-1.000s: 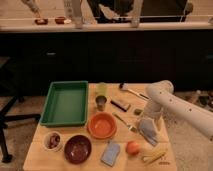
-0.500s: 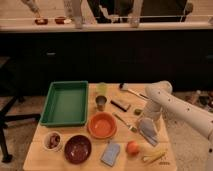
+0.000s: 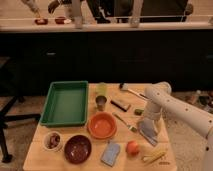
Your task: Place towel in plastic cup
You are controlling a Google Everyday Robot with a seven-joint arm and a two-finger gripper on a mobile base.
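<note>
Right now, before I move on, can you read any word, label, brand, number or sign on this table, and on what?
None: no text can be read anywhere.
The plastic cup, metal cup, green tray and orange bowl show plain surfaces.
The gripper is low over the towel, right of the orange bowl; neither shows any marking.

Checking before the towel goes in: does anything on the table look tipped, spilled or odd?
Nothing stands out. The plastic cup stands upright beside the green tray, no spill shows, and the gripper is down at the towel, right of the orange bowl.
</note>
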